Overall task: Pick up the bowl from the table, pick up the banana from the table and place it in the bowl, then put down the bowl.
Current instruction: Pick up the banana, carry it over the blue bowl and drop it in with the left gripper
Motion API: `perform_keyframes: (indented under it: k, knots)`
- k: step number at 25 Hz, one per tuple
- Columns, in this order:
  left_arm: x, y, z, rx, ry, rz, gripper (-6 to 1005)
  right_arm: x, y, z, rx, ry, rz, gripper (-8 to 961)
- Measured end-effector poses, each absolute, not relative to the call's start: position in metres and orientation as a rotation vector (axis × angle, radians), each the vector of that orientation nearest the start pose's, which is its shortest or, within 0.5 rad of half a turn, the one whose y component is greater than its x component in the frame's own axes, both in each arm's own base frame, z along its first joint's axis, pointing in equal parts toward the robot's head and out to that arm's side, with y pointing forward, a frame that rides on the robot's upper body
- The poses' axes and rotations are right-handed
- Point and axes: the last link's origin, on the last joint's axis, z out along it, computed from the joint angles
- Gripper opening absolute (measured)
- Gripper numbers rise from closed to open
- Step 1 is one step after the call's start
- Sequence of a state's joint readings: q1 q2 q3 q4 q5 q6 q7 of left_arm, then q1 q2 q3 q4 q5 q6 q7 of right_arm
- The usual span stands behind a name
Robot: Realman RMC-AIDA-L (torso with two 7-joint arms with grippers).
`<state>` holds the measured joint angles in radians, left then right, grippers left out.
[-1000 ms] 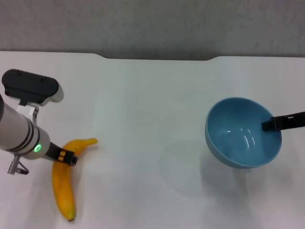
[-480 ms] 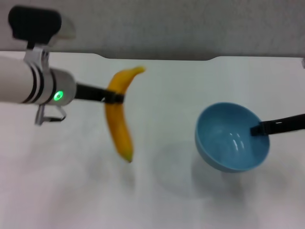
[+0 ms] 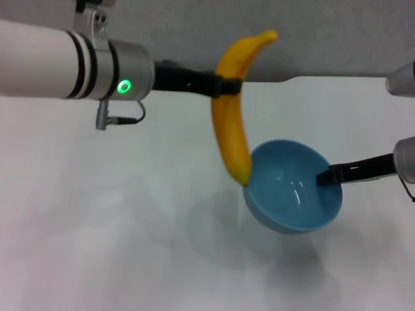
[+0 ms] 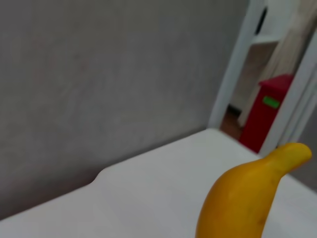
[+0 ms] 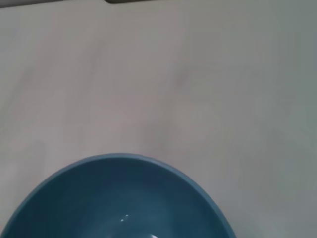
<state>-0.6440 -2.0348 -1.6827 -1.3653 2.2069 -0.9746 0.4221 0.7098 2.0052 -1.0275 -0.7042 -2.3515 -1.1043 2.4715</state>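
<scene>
- The left gripper [image 3: 224,85] clenches the banana [image 3: 235,116] near its stem end, so it hangs tip-down at the bowl's near rim.
- The right gripper [image 3: 327,175] pinches the bowl [image 3: 285,194] by its rim, holding it tilted above the table [image 3: 97,227] to catch the fruit.

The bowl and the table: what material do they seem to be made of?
The bowl: probably smooth light-blue plastic; its inside is glossy, with small bright highlights, though glazed ceramic would look similar. The table: a plain white, flat, matte top, perhaps laminate; it shows only soft shadows and no grain.
</scene>
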Motion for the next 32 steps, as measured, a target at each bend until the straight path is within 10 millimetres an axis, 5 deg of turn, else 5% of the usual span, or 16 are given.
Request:
perform_keyframes:
  k: [13,32]
  knots:
    - [-0.062,0.404,-0.009,-2.498,-0.783,-0.559,572,0.247,0.423,-0.013,-2.26,1.451,0.068,30]
    - [-0.091,0.409,-0.021,-2.389,-0.769,-0.61,625,0.224,0.426,-0.034,-2.333,1.459,0.075,29]
